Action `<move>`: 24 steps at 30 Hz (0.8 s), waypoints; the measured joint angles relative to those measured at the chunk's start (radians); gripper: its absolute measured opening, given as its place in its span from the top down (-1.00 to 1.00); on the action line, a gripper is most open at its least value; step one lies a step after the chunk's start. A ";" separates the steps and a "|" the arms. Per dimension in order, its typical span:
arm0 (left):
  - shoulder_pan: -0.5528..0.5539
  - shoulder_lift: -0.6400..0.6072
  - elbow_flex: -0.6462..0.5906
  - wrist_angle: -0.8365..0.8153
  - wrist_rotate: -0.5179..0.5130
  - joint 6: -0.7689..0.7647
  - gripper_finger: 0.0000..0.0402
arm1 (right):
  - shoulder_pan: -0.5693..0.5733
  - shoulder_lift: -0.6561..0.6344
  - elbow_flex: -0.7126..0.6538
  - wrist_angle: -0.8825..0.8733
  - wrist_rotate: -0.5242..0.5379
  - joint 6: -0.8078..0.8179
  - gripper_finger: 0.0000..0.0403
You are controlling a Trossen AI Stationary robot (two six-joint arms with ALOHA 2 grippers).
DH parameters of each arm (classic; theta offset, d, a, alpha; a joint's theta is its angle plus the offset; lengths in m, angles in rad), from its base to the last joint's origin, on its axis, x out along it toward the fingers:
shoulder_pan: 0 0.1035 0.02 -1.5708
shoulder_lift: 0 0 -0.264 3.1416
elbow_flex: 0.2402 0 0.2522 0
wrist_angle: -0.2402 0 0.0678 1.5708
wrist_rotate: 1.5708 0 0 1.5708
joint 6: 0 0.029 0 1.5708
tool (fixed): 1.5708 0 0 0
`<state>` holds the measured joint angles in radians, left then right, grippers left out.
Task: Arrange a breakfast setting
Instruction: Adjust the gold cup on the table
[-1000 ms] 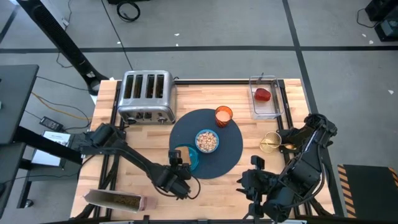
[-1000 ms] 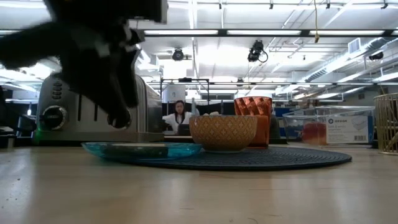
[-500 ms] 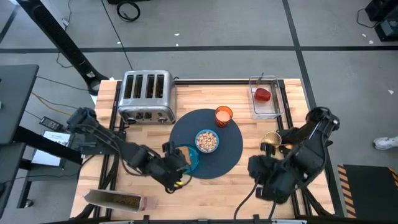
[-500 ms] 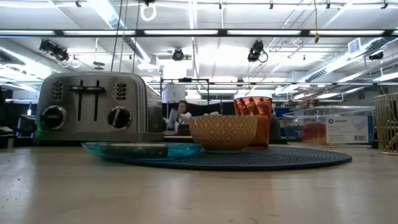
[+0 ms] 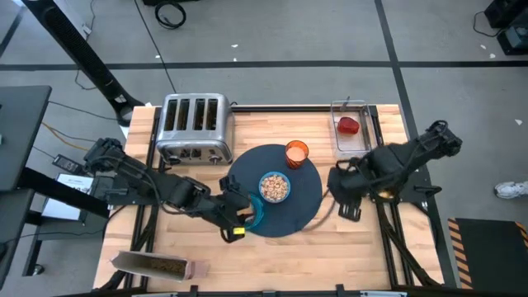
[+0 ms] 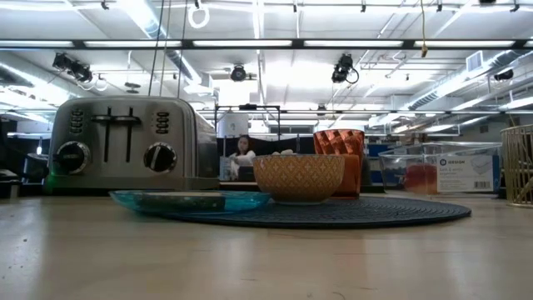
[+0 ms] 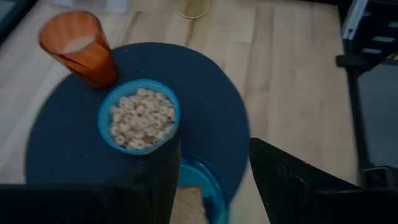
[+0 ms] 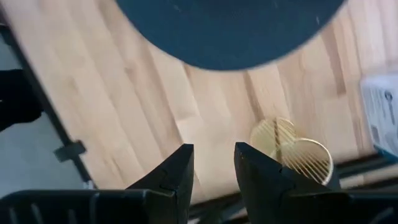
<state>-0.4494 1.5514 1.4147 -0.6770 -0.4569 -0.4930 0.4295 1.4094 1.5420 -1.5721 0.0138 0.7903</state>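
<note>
The dark-blue round mat [image 5: 285, 206] lies mid-table. On it stand the small blue cereal bowl [image 5: 275, 186] and the orange cup [image 5: 296, 153]. The teal plate [image 5: 256, 213] with the toast slice [image 7: 187, 207] rests on the mat's near-left edge. The red fruit [image 5: 350, 125] lies in a clear box [image 5: 353, 144] at the far right. My left gripper [image 7: 211, 186] is open, above the plate. My right gripper [image 8: 214, 168] is open and empty above the wood by the mat's right edge, near a gold wire holder [image 8: 292, 152]. I cannot make out the gold spoon.
A silver toaster [image 5: 195, 128] stands at the far left. A cereal box [image 5: 153, 264] lies at the near-left corner. Bare wood shows along the near edge [image 5: 297, 256]. In the low view a person [image 6: 242, 154] shows far behind the table.
My left gripper has risen out of the low view and stayed near the teal plate. My right gripper has swung from the near-right corner toward the far edge, to the mat's right side. The dishes have kept still.
</note>
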 joint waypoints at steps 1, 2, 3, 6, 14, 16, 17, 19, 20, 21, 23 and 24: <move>0.010 -0.001 0.000 0.002 0.001 0.015 0.01 | -0.027 -0.005 -0.025 0.000 -0.015 -0.012 0.39; 0.022 -0.003 0.000 0.012 0.007 0.037 0.01 | -0.049 -0.010 -0.050 0.001 -0.028 -0.022 0.39; 0.035 -0.004 0.000 0.030 0.018 0.062 0.01 | -0.069 -0.014 -0.074 0.001 -0.041 -0.032 0.39; 0.067 -0.004 0.000 0.071 0.056 0.142 0.01 | -0.115 -0.019 -0.145 0.001 -0.085 -0.070 0.39; 0.125 -0.024 0.000 0.135 0.140 0.299 0.01 | -0.163 -0.014 -0.344 0.001 -0.129 -0.105 0.39; 0.132 -0.031 0.000 0.131 0.141 0.321 0.01 | -0.165 -0.014 -0.382 0.000 -0.143 -0.113 0.39; 0.134 -0.033 0.000 0.127 0.144 0.322 0.01 | -0.165 -0.014 -0.398 0.001 -0.162 -0.121 0.39; 0.139 -0.038 0.000 0.137 0.147 0.323 0.01 | -0.165 -0.011 -0.426 0.001 -0.209 -0.135 0.39; 0.141 -0.042 0.000 0.134 0.149 0.323 0.01 | -0.165 -0.010 -0.437 0.001 -0.226 -0.139 0.39; 0.143 -0.046 0.000 0.129 0.149 0.322 0.01 | -0.165 -0.009 -0.444 0.001 -0.239 -0.144 0.39; 0.150 -0.047 0.000 0.140 0.149 0.322 0.01 | -0.165 -0.010 -0.451 0.001 -0.242 -0.165 0.39; 0.153 -0.047 0.000 0.142 0.149 0.322 0.01 | -0.166 -0.010 -0.453 0.001 -0.234 -0.176 0.39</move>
<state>-0.2964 1.5042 1.4143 -0.5350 -0.3077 -0.1714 0.2637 1.3991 1.0893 -1.5711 -0.2201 0.6147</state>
